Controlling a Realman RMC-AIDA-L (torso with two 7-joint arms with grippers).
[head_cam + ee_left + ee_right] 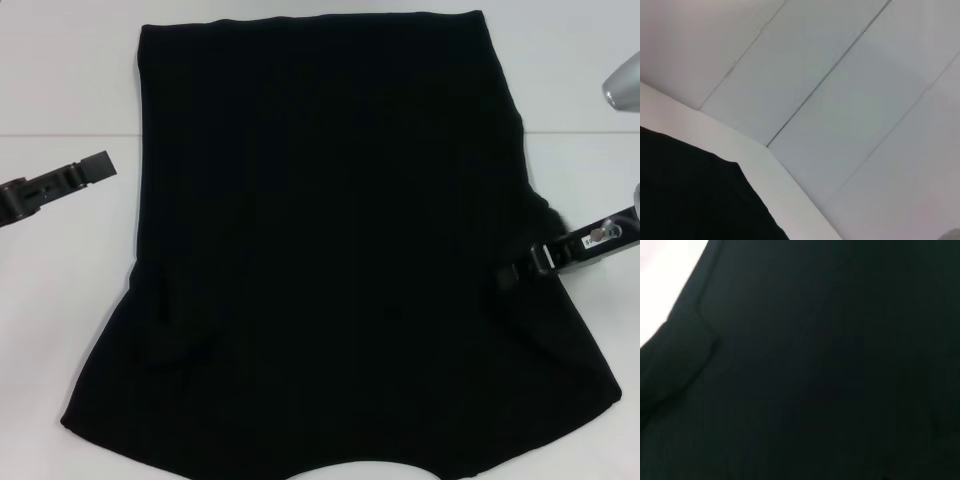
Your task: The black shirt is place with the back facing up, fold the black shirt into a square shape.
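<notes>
Reaching black shirt (320, 240) edge, right gripper (515, 272), jaws unclear, left gripper (95, 167) apart.

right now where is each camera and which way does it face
Head: above, looking forward and down on the shirt, table, left gripper, right gripper.
Left wrist: on the left arm, faces the shirt's corner and white panels; no arm shows.
Right wrist: close over the shirt; no fingers show.
All share the shirt.
</notes>
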